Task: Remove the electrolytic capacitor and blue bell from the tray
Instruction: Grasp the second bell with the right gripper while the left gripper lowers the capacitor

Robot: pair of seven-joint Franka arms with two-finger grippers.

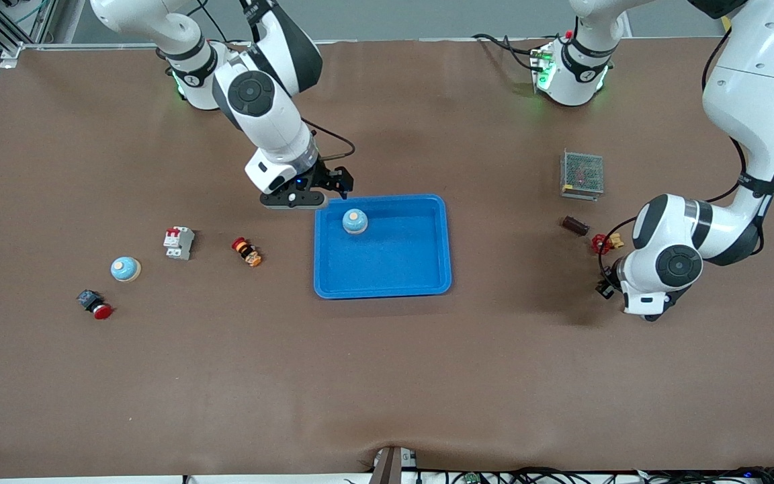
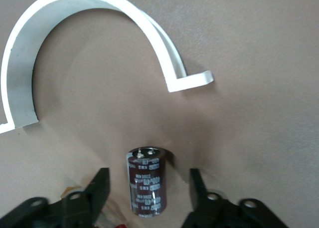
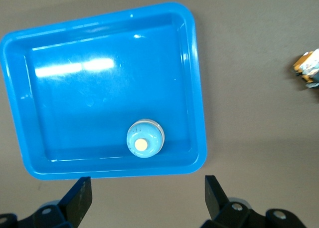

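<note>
A dark brown capacitor (image 1: pixel 575 225) lies on the table toward the left arm's end. In the left wrist view the capacitor (image 2: pixel 146 180) sits between the fingers of my left gripper (image 2: pixel 148 173), which is open with a gap on each side. A light blue bell (image 1: pixel 354 220) with a cream button stands in the blue tray (image 1: pixel 387 279), near the corner closest to the right arm's base. My right gripper (image 1: pixel 333 185) hangs open and holds nothing, over the table just outside that tray edge. From the right wrist, the bell (image 3: pixel 144 139) shows inside the tray rim (image 3: pixel 199 88).
Toward the right arm's end lie a second bell (image 1: pixel 125 269), a white circuit breaker (image 1: pixel 179 243), a red-and-orange part (image 1: pixel 246 251) and a red push button (image 1: pixel 95 304). A metal mesh box (image 1: pixel 582 175) and a red-yellow part (image 1: pixel 606 242) lie near the capacitor.
</note>
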